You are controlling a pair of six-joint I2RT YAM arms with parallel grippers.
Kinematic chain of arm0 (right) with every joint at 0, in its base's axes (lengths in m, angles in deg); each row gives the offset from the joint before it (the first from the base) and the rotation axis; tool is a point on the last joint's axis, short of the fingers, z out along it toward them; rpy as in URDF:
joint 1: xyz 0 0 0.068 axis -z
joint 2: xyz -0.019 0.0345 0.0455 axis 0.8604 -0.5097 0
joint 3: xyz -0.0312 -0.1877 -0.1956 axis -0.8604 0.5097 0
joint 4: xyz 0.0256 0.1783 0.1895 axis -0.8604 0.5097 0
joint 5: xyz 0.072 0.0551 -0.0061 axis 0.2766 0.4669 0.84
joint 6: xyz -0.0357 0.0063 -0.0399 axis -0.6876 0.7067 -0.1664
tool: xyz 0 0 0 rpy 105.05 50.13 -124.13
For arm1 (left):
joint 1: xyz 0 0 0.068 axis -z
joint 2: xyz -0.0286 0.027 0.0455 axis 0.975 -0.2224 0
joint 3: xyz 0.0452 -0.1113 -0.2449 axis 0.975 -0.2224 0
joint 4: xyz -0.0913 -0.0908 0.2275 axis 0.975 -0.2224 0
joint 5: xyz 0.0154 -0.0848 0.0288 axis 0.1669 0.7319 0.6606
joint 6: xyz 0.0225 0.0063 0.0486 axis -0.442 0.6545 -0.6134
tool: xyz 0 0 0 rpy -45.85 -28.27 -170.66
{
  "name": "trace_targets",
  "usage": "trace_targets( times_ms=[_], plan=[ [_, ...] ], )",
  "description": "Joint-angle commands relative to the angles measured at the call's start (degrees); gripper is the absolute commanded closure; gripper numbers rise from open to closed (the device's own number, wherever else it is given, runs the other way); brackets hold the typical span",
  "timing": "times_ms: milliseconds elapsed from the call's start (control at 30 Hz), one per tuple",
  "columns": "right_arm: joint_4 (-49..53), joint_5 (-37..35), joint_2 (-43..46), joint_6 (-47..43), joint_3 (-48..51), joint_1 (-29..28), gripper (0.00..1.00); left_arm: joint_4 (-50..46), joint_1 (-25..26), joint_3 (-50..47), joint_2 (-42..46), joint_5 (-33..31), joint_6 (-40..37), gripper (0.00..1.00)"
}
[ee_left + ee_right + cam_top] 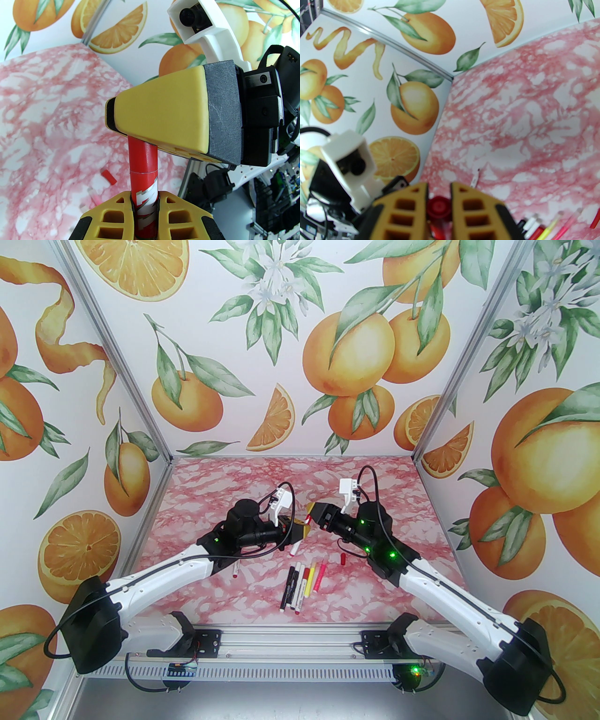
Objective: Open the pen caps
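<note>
Pen cap [439, 206] check from us: it's red, sits on the end of the red-and-white marker [144, 187], and is pinched end-on between the yellow fingers of the right gripper [439, 187]. The left gripper [144, 196] is clamped on the marker's barrel just behind it. From the left wrist we can see a thin seam where cap meets barrel, so the cap's seated. The two grippers sit nearly tip to tip, raised over the middle of the pink marble table [375, 483], and the marker's white tail slants down toward the near left.

Room-wise, open marble runs from the fingertips to the orange-print back wall [300, 380], and both side walls are well apart from the wrists. The near side is busier. A row of pens [300, 587] lies just in front of the grippers. A loose red cap [342, 559] is beside it on the right, near the right forearm. A lone white pen [234, 570] pokes out from under the left arm. Past those is the aluminium rail [281, 643] at the table's edge.

Both arms reach forward from their bases on that rail and angle inward. The wrists are bent so the fingers face each other, and the white camera brackets stick up.
</note>
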Motion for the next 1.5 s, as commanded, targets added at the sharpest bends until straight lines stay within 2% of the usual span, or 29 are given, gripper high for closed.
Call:
trace_targets(
  times_ms=[0, 567, 733, 1067, 1267, 1467],
  plan=[
    [-13.58, -5.95, 2.1, -0.32, -2.29, 2.86, 1.0, -8.58, 4.2, -2.7, -2.44, 7.38, -1.09, 1.0],
    [-12.75, -7.54, 2.26, -3.31, -4.57, 4.86, 1.0, -8.66, 5.64, -2.17, -3.59, 7.63, -1.06, 1.0],
    [-13.28, -7.2, 2.19, -3.12, -4.4, 6.03, 1.0, -8.22, 5.76, -1.82, -4.77, 9.85, -0.77, 1.0],
    [-16.83, -0.79, 0.54, 4.16, -6.48, 10.48, 1.0, -9.35, 6.63, -2.33, -3.82, 8.23, -3.31, 1.0],
    [-24.04, 4.04, -1.41, 12.47, -6.1, 12.75, 1.0, -10.76, 7.23, -2.35, -4.24, 6.17, -4.78, 1.0],
    [-19.76, 3.28, -0.87, 9.12, -7.9, 12.73, 1.0, -11.26, 7.44, -2.43, -4.51, 5.79, -5.02, 1.0]
  ],
)
